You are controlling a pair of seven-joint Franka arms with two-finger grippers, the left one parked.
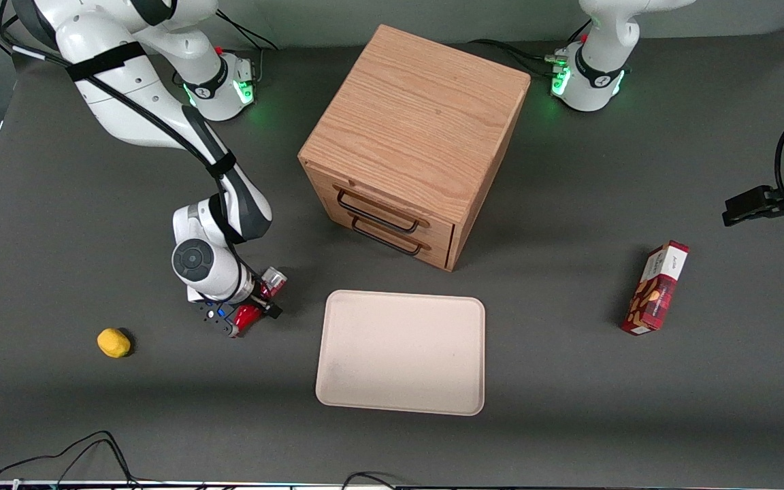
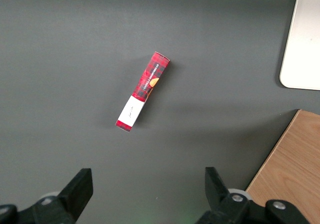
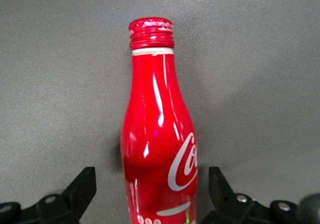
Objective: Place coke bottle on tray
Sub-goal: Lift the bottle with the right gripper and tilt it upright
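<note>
Gripper (image 3: 152, 194) straddles the lying coke bottle (image 3: 157, 139) with both fingers (image 3: 75, 189) spread clear of it, at the tray's (image 1: 400, 352) 9 o'clock; risk: slick round body rolls or squirts out off-centre.

A dark grey table (image 1: 569, 408) is seen, lit evenly, and a wooden two-drawer cabinet (image 1: 412, 136) is placed on it.

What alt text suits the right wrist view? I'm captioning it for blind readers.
A red coke bottle with a red cap lies on the dark grey table, between the open tool's two black fingers, not yet gripped.
</note>
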